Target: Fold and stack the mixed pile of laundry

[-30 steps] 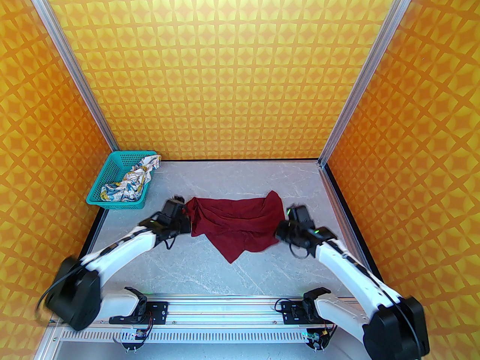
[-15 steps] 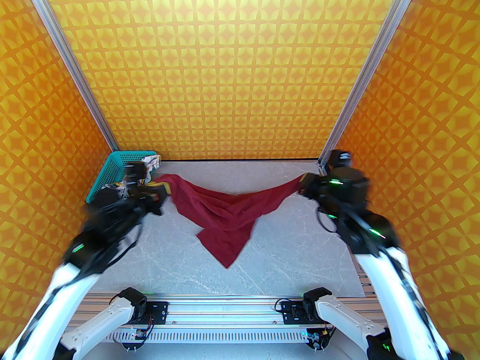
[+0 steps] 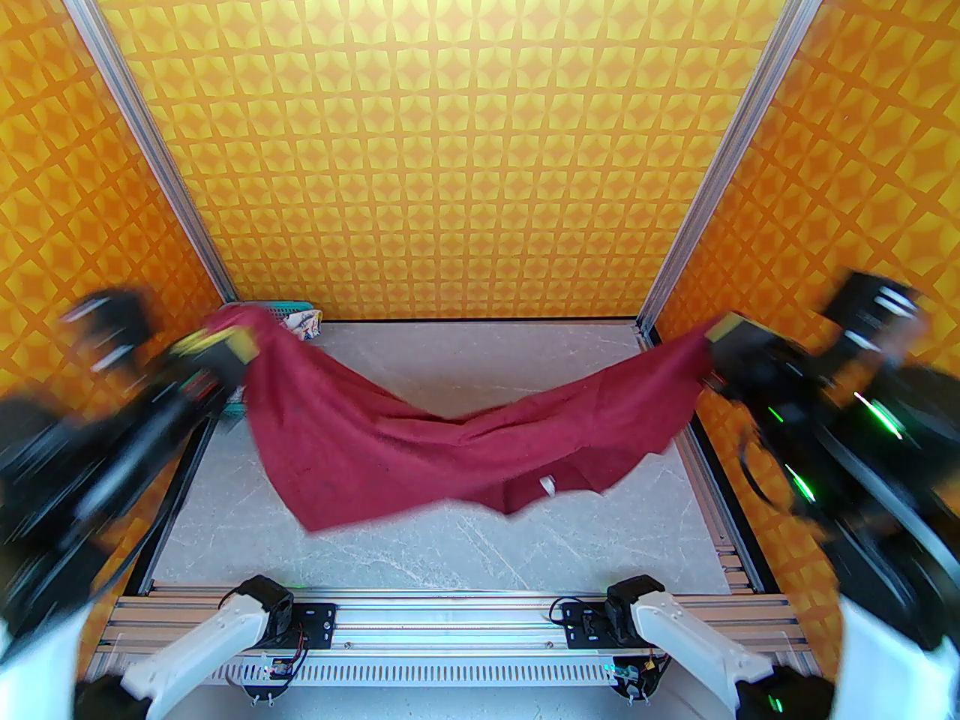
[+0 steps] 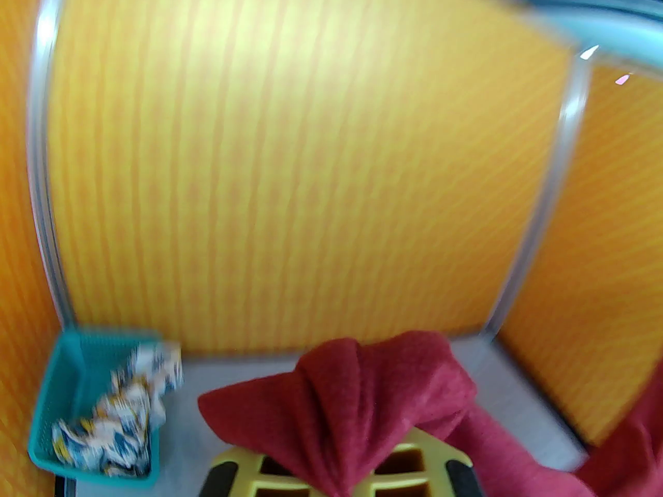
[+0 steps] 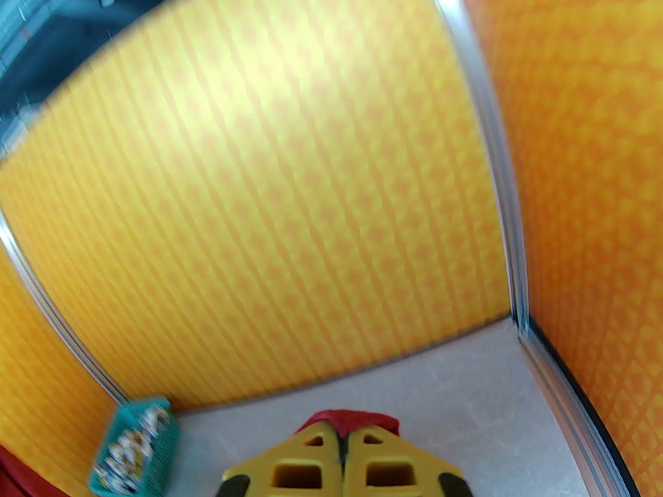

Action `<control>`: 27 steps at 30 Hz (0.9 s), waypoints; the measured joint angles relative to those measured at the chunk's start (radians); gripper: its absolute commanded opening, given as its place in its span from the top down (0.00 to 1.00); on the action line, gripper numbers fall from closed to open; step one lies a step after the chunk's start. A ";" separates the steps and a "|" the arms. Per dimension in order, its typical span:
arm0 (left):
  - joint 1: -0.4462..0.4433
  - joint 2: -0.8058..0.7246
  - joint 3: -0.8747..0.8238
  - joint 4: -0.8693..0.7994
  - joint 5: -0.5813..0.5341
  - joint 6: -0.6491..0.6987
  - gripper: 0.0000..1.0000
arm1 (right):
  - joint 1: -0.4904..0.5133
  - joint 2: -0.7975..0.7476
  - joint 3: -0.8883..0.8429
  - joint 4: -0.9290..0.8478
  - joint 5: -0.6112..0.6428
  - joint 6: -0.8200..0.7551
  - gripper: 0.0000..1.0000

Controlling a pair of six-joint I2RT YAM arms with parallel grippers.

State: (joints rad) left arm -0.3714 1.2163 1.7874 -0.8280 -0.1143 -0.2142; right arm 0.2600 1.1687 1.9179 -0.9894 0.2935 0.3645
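Ends of red T-shirt (image 3: 420,454) sit pinched in left gripper (image 3: 236,346) and right gripper (image 5: 342,451), sagging between.

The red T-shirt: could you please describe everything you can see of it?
The red T-shirt is plain dark red, soft knit-looking cloth, with a small white tag showing near its lower edge. It hangs spread out in the air, sagging in the middle, one end pinched in the shut left pincer and the other in the shut right pincer. Whether its lowest folds touch the table is unclear.
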 measured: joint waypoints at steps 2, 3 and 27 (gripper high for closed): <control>0.043 0.185 0.032 -0.002 0.000 -0.015 0.86 | -0.022 0.123 -0.017 0.023 -0.032 0.000 1.00; 0.069 0.310 0.041 0.005 0.004 -0.027 0.66 | -0.037 0.180 -0.029 0.038 -0.050 0.001 1.00; 0.118 0.559 -0.548 0.087 0.061 -0.097 0.23 | -0.012 0.408 -0.732 0.289 -0.383 0.100 0.49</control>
State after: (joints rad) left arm -0.2531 1.7756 1.2392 -0.7410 -0.0532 -0.3115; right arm 0.2481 1.5768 1.1862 -0.7002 -0.0895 0.4641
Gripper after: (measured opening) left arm 0.764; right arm 0.519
